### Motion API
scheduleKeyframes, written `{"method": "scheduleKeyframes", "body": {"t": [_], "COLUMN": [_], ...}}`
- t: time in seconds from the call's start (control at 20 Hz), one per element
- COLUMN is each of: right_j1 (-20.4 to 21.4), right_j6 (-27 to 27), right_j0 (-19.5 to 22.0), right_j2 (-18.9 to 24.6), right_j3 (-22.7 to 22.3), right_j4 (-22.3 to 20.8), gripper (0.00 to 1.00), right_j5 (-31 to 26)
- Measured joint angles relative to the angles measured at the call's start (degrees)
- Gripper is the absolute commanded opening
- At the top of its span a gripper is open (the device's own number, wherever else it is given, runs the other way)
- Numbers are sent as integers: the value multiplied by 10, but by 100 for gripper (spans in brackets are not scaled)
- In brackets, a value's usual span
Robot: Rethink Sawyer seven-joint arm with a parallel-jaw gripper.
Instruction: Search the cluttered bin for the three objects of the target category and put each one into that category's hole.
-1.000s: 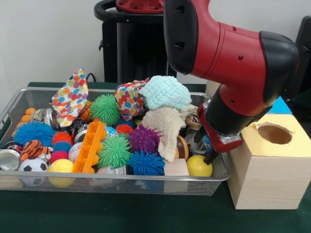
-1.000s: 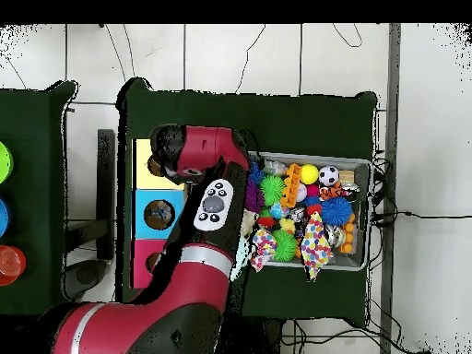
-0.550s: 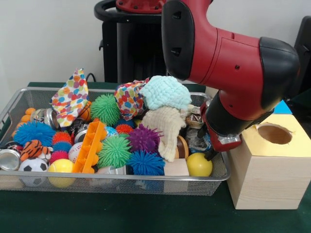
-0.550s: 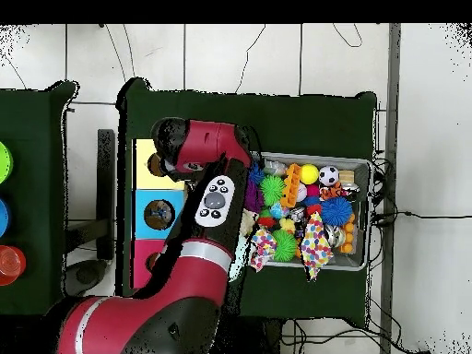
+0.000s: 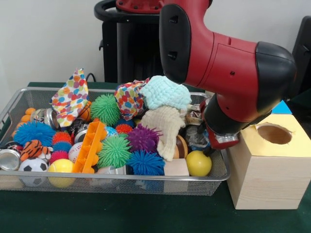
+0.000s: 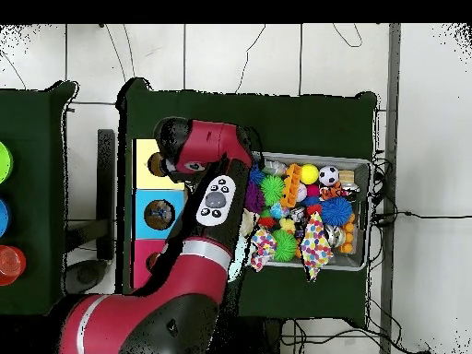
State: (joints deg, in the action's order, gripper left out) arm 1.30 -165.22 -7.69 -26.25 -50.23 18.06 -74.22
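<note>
My gripper (image 5: 206,145) sits low at the right end of the wire bin (image 5: 112,182), mostly hidden behind my own wrist.

My jaws stand open; one dark tip shows just above the yellow ball (image 5: 198,163), the other further back. The wooden box (image 5: 265,179) with its round hole (image 5: 274,133) stands just right of the bin. From overhead my arm (image 6: 207,240) covers the bin's near-left end. Which toys belong to the target category I cannot make out; the cream knitted cloth (image 5: 167,127) drapes over several.
</note>
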Motion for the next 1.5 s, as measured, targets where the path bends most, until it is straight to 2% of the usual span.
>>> {"method": "scheduleKeyframes", "body": {"t": [0.4,0.9,1.5], "right_j1": [-21,-51,-53], "right_j6": [0,0,0], "right_j0": [0,-1,-3], "right_j2": [-17,-29,-34], "right_j3": [29,34,34], "right_j4": [8,7,7], "gripper": [100,100,100], "right_j5": [-39,-136,-136]}}
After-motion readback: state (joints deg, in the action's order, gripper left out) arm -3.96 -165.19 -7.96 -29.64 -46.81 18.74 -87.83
